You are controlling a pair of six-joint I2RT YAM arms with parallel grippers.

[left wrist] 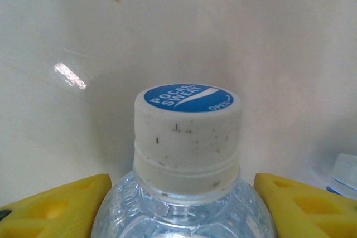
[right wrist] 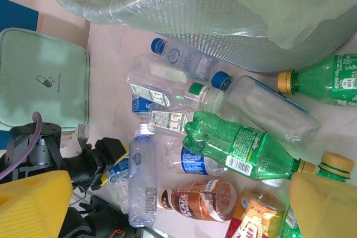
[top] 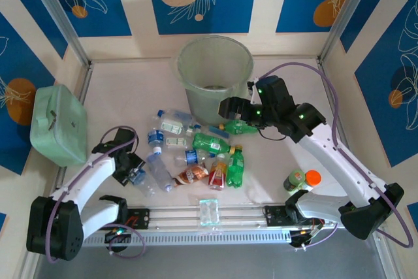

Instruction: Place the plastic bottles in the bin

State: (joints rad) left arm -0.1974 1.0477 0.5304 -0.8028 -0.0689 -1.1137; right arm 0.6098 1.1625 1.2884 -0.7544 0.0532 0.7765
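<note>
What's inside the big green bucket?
The round translucent pale green bucket holds a thin crinkly plastic liner and something small and dark at its bottom, too blurry to name. Its near wall hides the rest of the floor.

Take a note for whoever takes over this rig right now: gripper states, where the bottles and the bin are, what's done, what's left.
Left gripper: closing on a clear bottle with a blue-topped white cap, low over the table at the left edge of the pile.
Right gripper: open and empty, above the pile, beside the bin.
Other bottles: about ten, lying loose on the table in front of the bin.
Done: nothing clearly binned; the bin's bottom is hard to read.
Left: carry the left gripper's bottle to the bin, then clear the pile.
</note>
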